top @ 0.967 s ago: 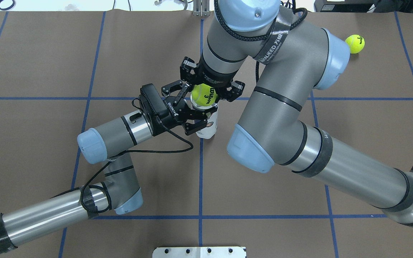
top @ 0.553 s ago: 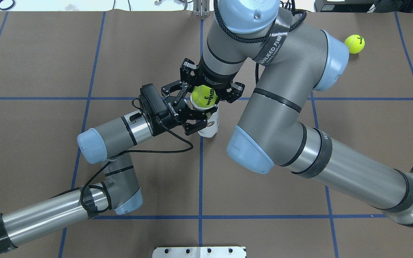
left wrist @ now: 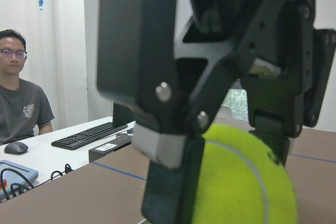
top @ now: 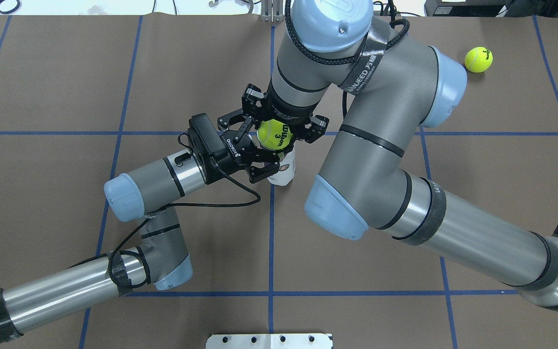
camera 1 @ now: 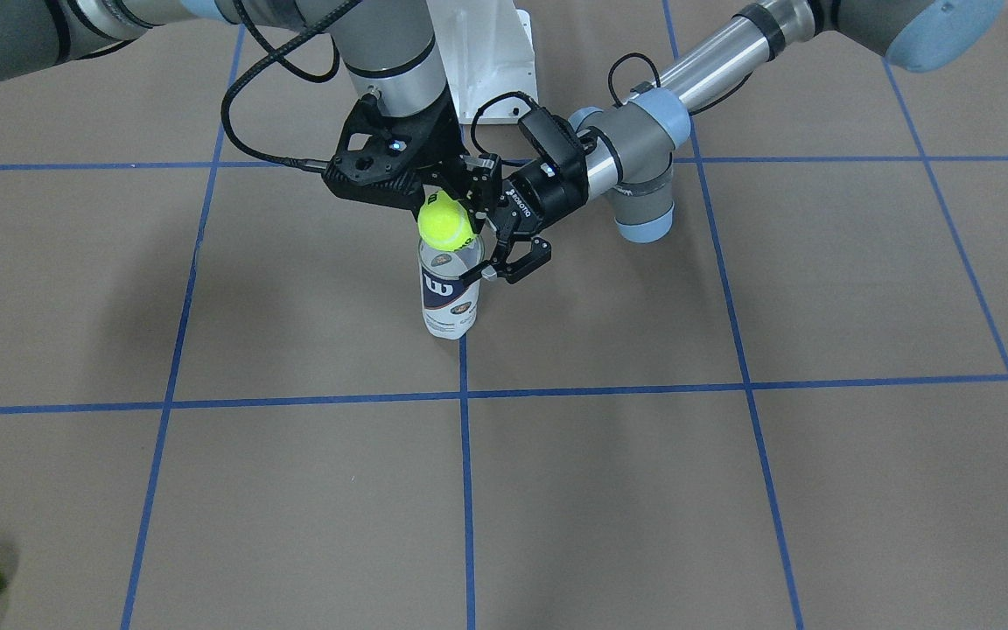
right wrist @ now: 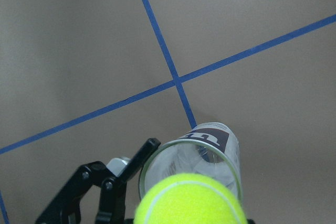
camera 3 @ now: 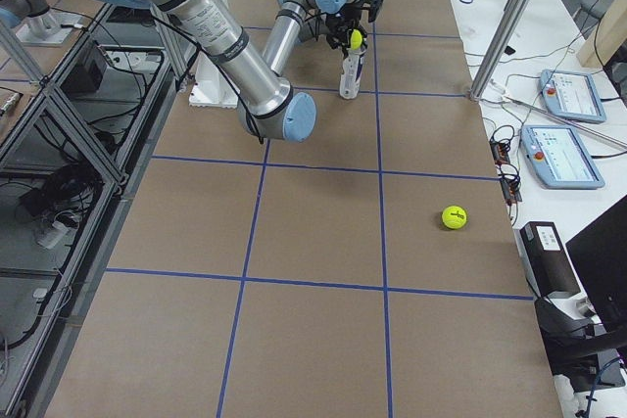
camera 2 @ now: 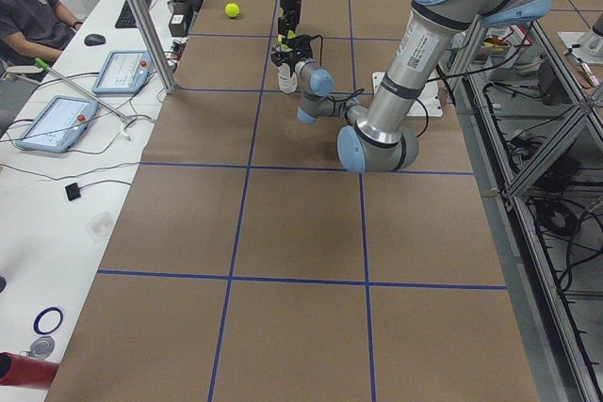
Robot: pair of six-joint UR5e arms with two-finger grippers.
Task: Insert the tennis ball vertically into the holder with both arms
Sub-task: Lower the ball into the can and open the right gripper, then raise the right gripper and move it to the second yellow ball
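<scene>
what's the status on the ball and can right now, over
Right gripper shut on tennis ball, just above the holder mouth. Left gripper open beside upright holder. Nothing blocking; spare ball far off.

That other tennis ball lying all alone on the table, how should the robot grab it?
From straight above, fingers closing on opposite sides across its middle. The spare tennis ball is round and lies free on the brown table with nothing near it, so any side pair works. Both grippers look busy at the holder, though.
</scene>
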